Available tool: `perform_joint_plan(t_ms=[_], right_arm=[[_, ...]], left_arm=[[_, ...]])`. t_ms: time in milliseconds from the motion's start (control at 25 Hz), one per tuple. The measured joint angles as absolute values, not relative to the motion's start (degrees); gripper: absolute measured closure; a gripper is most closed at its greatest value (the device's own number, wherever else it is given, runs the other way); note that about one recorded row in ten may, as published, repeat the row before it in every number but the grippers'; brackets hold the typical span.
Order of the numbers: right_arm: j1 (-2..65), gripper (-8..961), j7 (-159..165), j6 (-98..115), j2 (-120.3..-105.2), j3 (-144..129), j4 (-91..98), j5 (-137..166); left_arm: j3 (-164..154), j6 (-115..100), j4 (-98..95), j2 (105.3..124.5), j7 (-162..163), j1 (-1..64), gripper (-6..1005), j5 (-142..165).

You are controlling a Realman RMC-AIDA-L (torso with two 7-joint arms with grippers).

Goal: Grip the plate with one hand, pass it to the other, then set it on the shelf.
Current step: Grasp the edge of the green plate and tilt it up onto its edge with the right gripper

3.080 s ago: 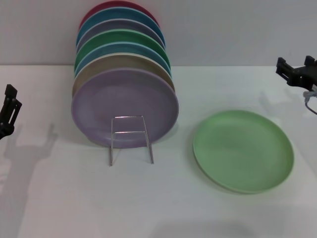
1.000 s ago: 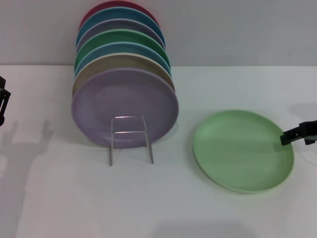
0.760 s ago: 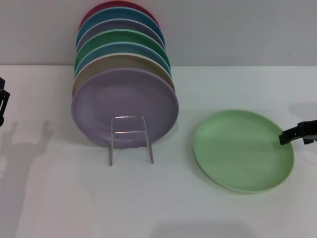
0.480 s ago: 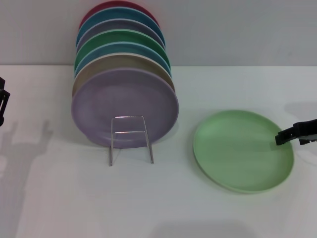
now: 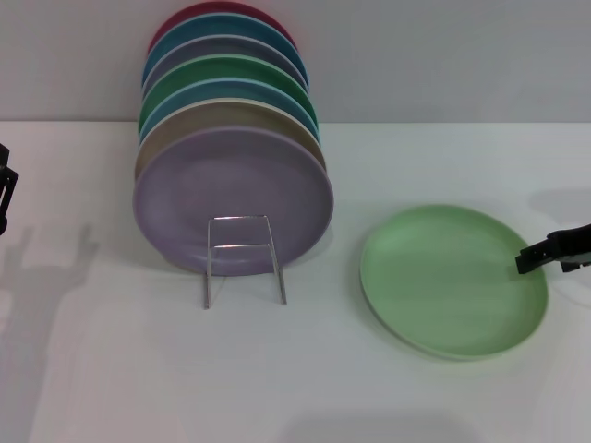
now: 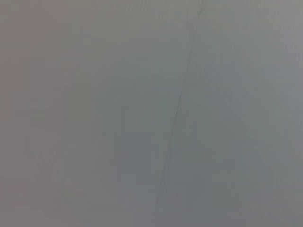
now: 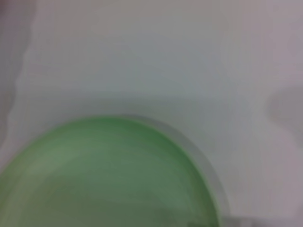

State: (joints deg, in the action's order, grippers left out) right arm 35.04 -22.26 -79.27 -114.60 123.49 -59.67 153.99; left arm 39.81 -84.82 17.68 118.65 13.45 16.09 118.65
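plate: mint plate (image 5: 452,280) lay flat near the table's (image 5: 305,378) right edge, well apart from the rack (image 5: 242,258)
right gripper (image 5: 551,251): at the plate's right rim — fingers' spread, cannot tell
left gripper (image 5: 5,189): parked at the left edge, grip unreadable
step: pinch the rim squarely, lift level — avoid dragging
change: gripper had dropped from the far right corner
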Motion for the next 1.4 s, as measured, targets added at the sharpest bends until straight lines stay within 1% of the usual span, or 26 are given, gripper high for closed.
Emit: perform_joint_plan(t_ms=[200, 440, 640, 1400], right_arm=[[35.3, 253, -22.3, -78.7, -114.6, 123.5, -58.8, 154.0], [35.4, 371, -22.3, -78.3, -114.61, 123.5, -58.3, 154.1], [35.5, 584, -22.3, -78.1, -114.61, 123.5, -58.3, 154.1], [35.8, 582, -22.5, -77.2, -114.52, 123.3, -56.5, 154.1]], left_arm=[[39.8, -84.8, 17.7, 118.65, 13.5, 16.1, 171, 118.7], [39.8, -84.8, 17.8, 118.65, 13.5, 16.1, 171, 118.7], [39.8, -84.8, 17.8, 118.65, 13.4, 16.0, 171, 118.7], [39.8, -85.2, 17.4, 118.65, 13.5, 15.9, 172, 118.7]])
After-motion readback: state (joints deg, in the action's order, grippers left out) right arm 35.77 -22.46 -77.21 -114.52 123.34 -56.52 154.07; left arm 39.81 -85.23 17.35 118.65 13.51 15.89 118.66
